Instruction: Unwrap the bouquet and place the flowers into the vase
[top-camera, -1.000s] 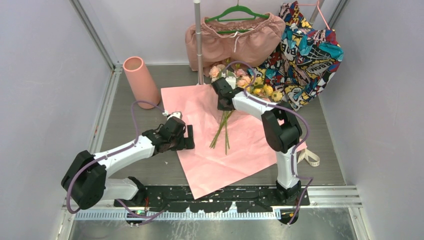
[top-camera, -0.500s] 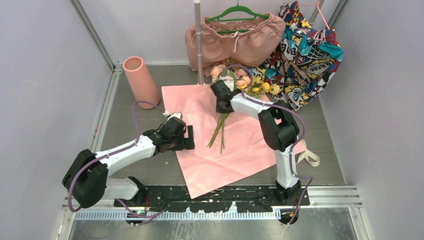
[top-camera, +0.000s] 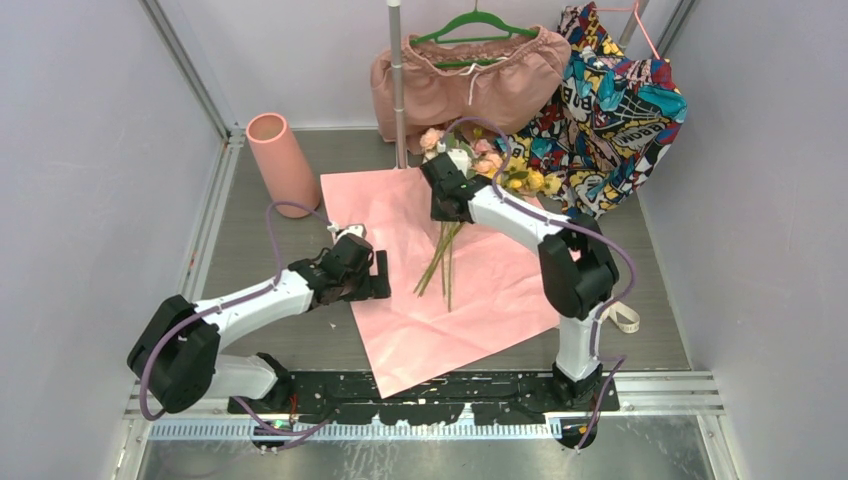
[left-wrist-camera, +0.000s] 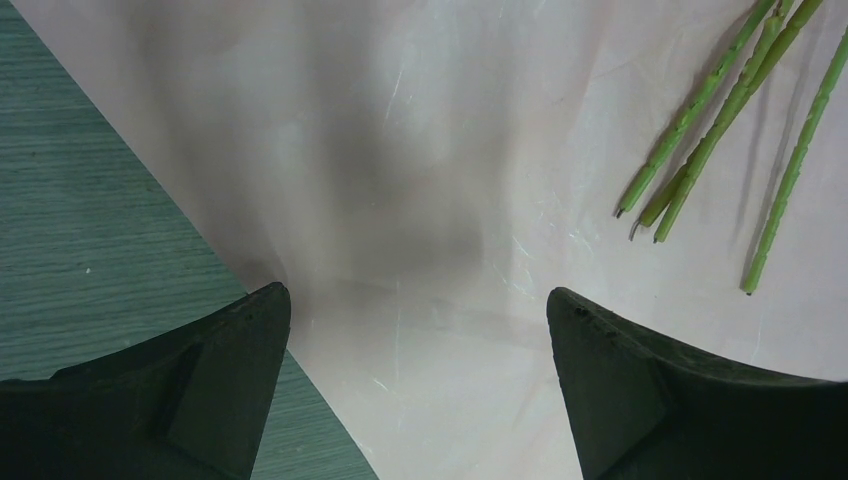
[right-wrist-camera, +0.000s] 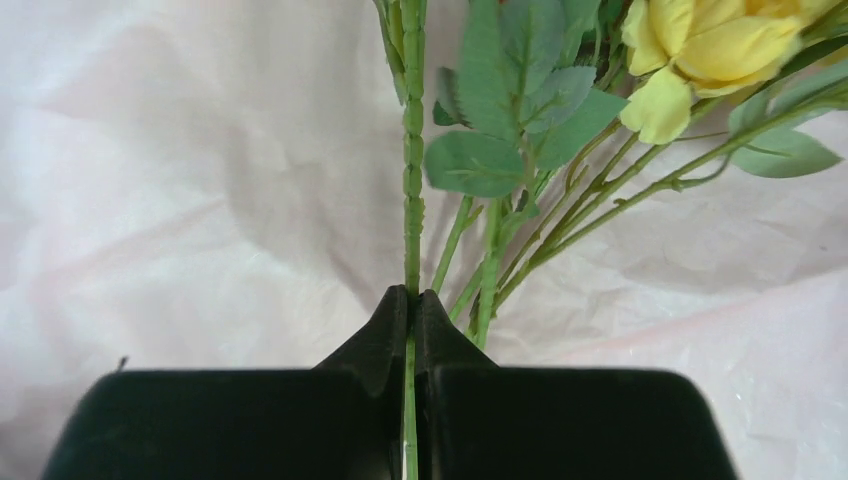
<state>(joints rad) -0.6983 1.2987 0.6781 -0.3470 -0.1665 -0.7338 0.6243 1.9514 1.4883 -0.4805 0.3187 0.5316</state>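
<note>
While tight on flowers, right pincer

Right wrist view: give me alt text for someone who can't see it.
The right gripper has its fingers shut on one green flower stem. More stems, leaves and a yellow bloom fan out beyond, over pale pink paper.

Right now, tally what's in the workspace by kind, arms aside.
Vase: 1
Flower bunch: 1
Wrapping paper: 1
Ribbon: 1
Metal pole: 1
Hanging garments: 2, pink shorts and printed garment
Total: 7
</note>
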